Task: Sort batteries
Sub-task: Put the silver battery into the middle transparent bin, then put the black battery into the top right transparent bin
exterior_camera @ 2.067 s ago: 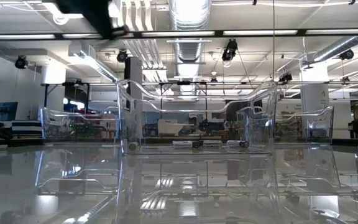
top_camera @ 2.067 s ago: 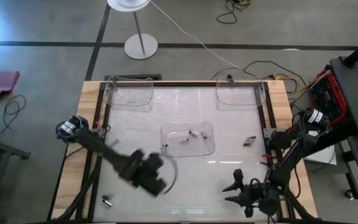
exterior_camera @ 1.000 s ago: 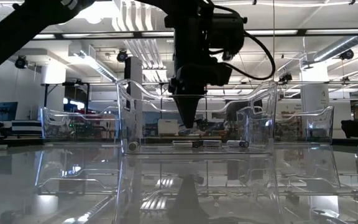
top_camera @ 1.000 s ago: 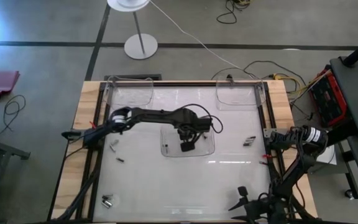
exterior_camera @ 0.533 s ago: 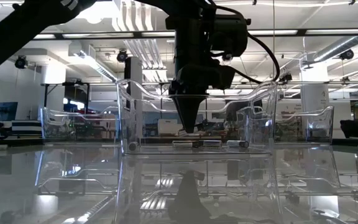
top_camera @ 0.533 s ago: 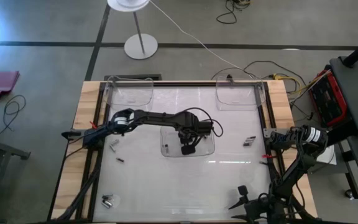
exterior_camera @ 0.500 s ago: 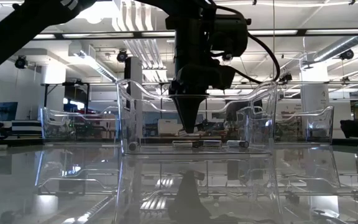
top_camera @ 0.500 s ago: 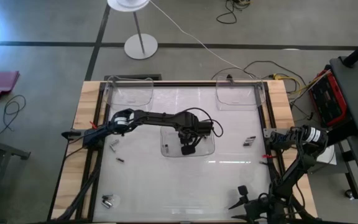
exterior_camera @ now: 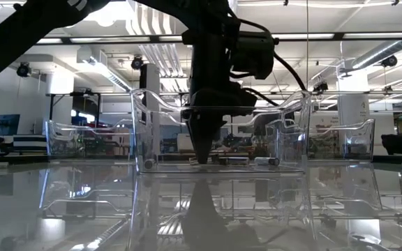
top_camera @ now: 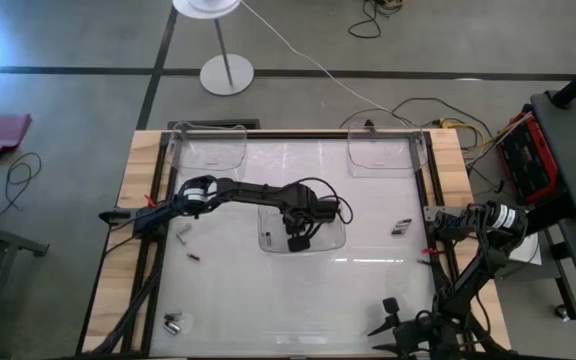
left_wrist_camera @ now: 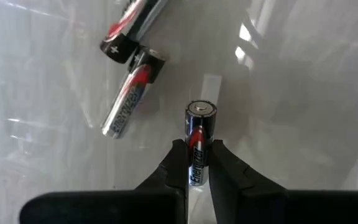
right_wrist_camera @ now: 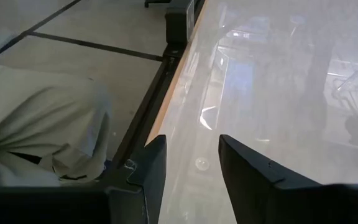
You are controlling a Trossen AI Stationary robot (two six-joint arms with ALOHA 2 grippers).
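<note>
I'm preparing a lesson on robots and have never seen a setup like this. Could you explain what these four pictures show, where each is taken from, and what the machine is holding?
This is a two-armed robot at a table. One picture looks straight down on it, one looks level across the tabletop, and two come from cameras on the wrists. The left gripper reaches down into the middle clear tray; its wrist camera shows the fingers closed on a battery, with two more batteries lying nearby. Two empty-looking clear trays sit at the table's far edge, and loose batteries lie on the table itself. The right gripper waits, open and empty, at the table's near edge.
</note>
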